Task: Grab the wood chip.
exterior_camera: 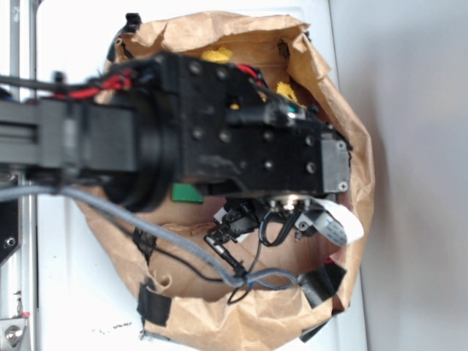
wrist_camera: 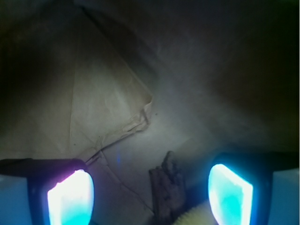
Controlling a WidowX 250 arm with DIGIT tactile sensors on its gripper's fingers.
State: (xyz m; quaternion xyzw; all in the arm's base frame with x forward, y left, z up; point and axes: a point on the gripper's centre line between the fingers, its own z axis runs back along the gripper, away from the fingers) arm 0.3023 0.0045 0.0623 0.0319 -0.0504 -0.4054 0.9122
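We look down in the exterior view on a crumpled brown paper bag (exterior_camera: 241, 314) lying open on a white surface (exterior_camera: 73, 322). The black arm (exterior_camera: 219, 131) reaches in from the left and covers most of the bag's inside. Grey and black cables (exterior_camera: 183, 252) trail from it across the lower paper. Black tape patches (exterior_camera: 152, 306) sit on the bag's lower rim. A corner of the green block (exterior_camera: 186, 193) shows just under the arm's body. Bits of yellow cloth (exterior_camera: 216, 54) show near the bag's upper rim, beside the arm. From this view we cannot see the pincer's tips, as the arm hides them.

In the wrist view the gripper (wrist_camera: 150, 194) stands open: its two glowing pads (wrist_camera: 70, 199) are well apart at the lower left and lower right, with nothing clamped between them. The chip (wrist_camera: 166, 190), a dark rough sliver with ragged ends, lies on the paper floor (wrist_camera: 108, 108) between the pads, nearer the right one. We see a gap on both sides; neither pad touches it. Its long axis runs roughly away from the camera. A pale yellow fuzzy edge of the cloth (wrist_camera: 197, 216) shows at the bottom of the frame, just beside the chip's lower end and the right pad; we cannot tell whether chip and cloth touch. The paper shows creases and a folded seam (wrist_camera: 140, 117) above the chip. The upper part of the bag is in deep shadow.
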